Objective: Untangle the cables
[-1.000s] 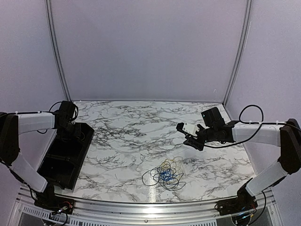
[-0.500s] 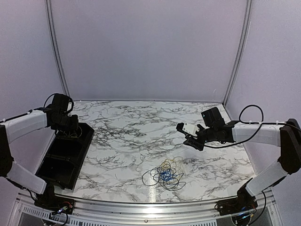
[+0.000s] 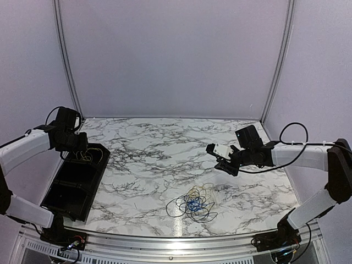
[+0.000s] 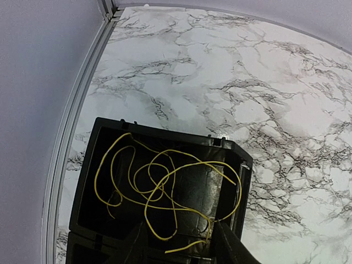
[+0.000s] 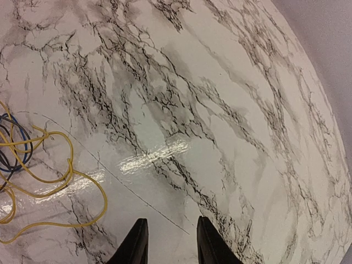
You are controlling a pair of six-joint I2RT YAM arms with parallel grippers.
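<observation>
Bin (image 4: 165,133): yellow cable (image 4: 159,187) inside | left claw (image 4: 181,226) parted | right claw (image 5: 172,221) parted

Marble-patterned table (image 3: 165,137), pale lilac walls (image 3: 176,55)

High rear camera spans the table (image 3: 165,143); wrist cameras view it closely.
</observation>
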